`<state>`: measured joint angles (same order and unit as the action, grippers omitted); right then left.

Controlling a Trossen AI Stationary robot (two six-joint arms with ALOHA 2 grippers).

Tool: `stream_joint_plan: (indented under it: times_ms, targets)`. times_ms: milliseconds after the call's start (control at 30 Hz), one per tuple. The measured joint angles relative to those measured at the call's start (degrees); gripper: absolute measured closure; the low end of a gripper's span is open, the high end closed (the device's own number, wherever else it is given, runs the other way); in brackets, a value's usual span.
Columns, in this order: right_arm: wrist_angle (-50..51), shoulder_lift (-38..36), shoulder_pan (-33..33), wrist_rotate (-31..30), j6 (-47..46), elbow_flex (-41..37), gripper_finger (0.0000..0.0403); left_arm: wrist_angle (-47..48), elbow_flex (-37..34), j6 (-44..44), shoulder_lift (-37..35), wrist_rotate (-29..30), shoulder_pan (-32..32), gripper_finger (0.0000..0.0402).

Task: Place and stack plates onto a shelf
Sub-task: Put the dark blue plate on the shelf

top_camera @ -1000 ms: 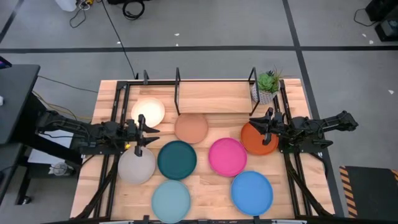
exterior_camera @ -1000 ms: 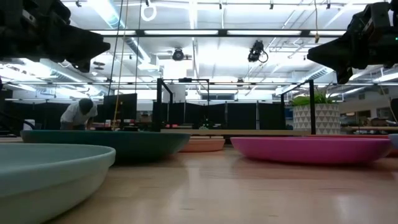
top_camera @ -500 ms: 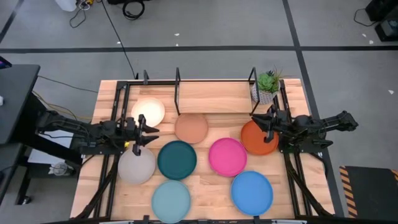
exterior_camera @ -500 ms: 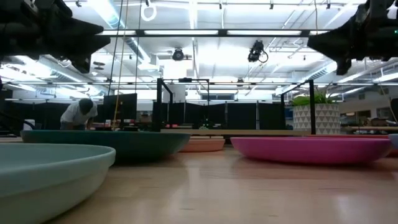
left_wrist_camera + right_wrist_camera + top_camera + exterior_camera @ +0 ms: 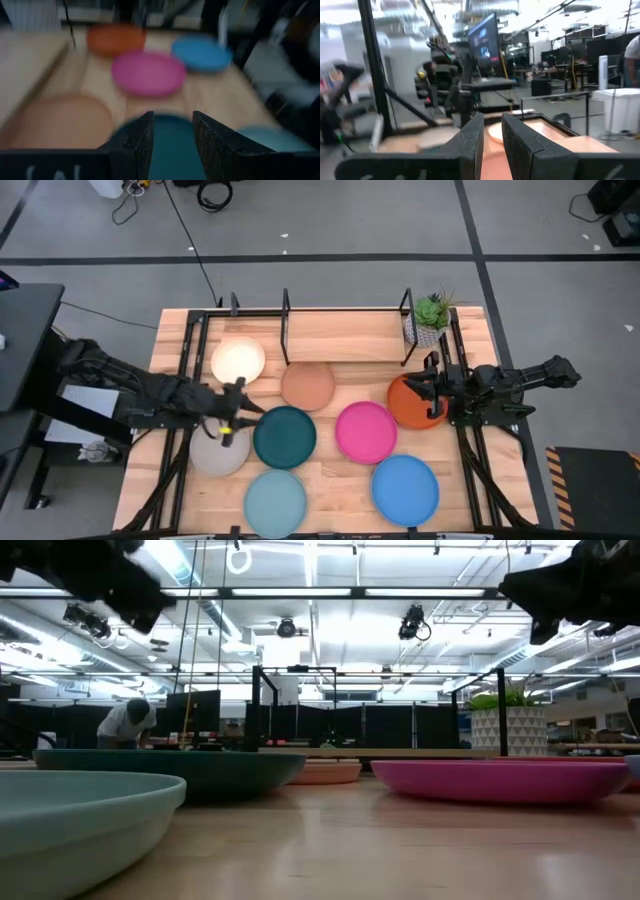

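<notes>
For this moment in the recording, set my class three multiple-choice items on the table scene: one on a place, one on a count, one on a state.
1. Which plate lies nearest the potted plant?
A. orange
B. pale teal
C. grey

2. How many plates lie on the table?
A. five
B. eight
C. ten

3. How is the shelf loaded?
A. full
B. one stack
C. nothing stacked on it

Answers:
1. A: the orange plate lies just below the plant, under the right claw.
2. B: cream, peach-tan, orange, dark teal, magenta, grey, pale teal, bright blue.
3. C: every plate lies singly on the wood; the left claw holds none.
</notes>
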<state>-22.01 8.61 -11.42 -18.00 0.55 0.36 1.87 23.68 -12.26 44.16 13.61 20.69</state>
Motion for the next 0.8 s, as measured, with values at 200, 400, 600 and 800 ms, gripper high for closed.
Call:
stream_joint_plan:
  times_ms: [200, 400, 600, 800]
  targets:
    - [-3.6, 7.6, 1.3, -3.7, 5.5, 0.6, 0.0328, 8.2, 9.4, -4.1, 12.2, 1.0, 2.5, 0.0260]
    - [-4.2, 17.4, 3.0, -0.4, 4.5, 4.3, 0.0328, 18.3, 20.0, -7.0, 22.9, 1.6, 5.1, 0.0260]
    - [-10.8, 30.8, 3.1, -1.9, 4.2, 7.3, 0.0328, 26.4, 30.9, -14.9, 34.9, 1.7, 5.9, 0.0260]
    - [-18.6, 44.8, 3.1, -2.0, 7.4, 11.7, 0.0328, 35.5, 41.2, -20.5, 46.4, 1.5, 7.8, 0.0260]
